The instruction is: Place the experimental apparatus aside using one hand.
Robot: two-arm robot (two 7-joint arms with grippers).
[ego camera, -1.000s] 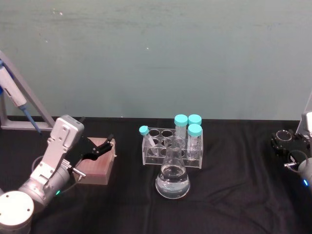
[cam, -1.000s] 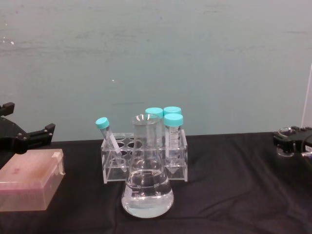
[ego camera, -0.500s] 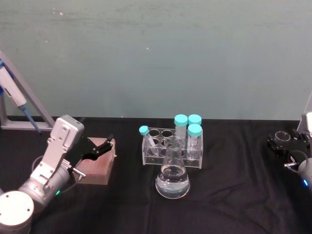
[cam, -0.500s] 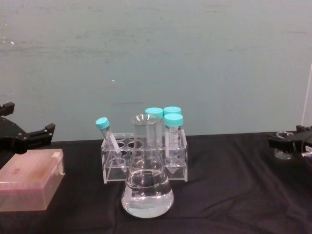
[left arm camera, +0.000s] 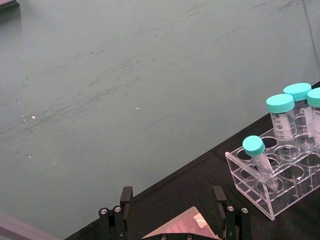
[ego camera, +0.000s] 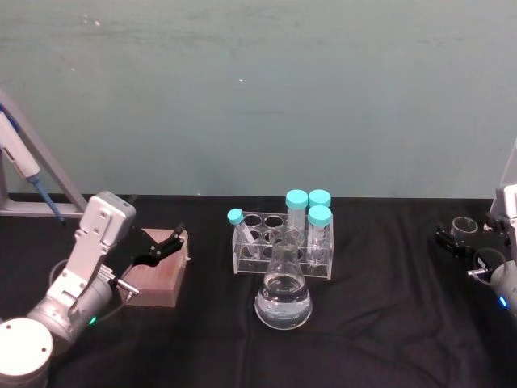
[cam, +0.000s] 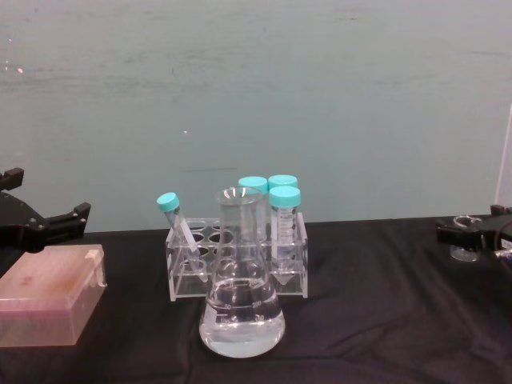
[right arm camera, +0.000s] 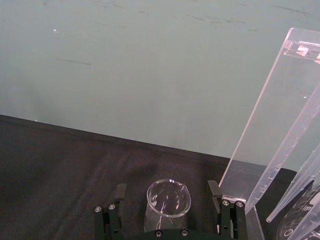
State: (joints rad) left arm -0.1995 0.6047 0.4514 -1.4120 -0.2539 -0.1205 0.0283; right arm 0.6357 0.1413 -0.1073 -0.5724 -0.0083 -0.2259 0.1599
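Far left of the flask point(ego camera: 283, 299), our left gripper point(ego camera: 168, 241) hangs above a pink box point(ego camera: 157, 281), fingers spread wide. Just behind the flask stands the tube rack point(ego camera: 266, 252). Far right of the flask, our right gripper point(right arm camera: 167, 187) gapes wide astride the small beaker point(right arm camera: 168, 202), not touching it; farther right still rises the clear stand point(right arm camera: 270, 125).

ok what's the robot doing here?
The right gripper is at the table's right side, with its fingers open on either side of the small glass beaker and not closed on it. The beaker stands on the black cloth beside the clear acrylic stand. The left gripper hangs open by the pinkish box, idle. The conical flask and tube rack stand in the centre, untouched.
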